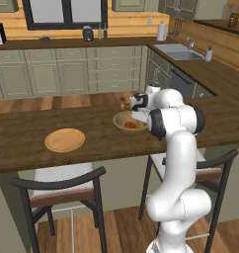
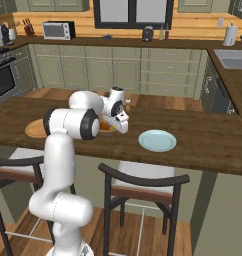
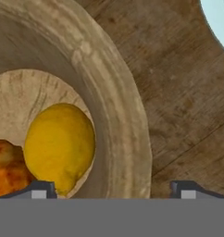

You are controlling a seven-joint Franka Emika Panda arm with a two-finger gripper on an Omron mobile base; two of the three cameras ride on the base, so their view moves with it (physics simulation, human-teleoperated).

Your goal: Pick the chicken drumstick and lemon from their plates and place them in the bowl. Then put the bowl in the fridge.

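Hovering just over the bowl [image 3: 127, 139], the hand [image 3: 114, 190] had its fingers spread wide w/ nothing between them; one tip sat over the inside, the other outside the thick wall, so it straddled the rim. Lemon [image 3: 59, 147] lay on the bowl floor right by the inner tip, w/ the chicken drumstick [image 3: 6, 169] touching it further in. Both plates were bare: wooden plate [image 1: 65, 140] well off to the far side of the bowl, teal plate [image 2: 157, 140] near the outer-tip side.

Risks, as I judged them: closing on a thick, curved wall could slip or tip the bowl on lift, spilling lemon & drumstick. Inner tip coming down could pinch or shove the lemon, pushing the grip off-line. A one-sided hold on a loaded bowl prob tilts.

Room: worktop [image 1: 22, 133] beside the outer tip was bare wood up to the teal plate, so clearance there looked ok. Near edge of the worktop lay in front of the bowl; chairs [image 1: 62, 185] stood below it. Fridge not seen, so path to it can't be judged.
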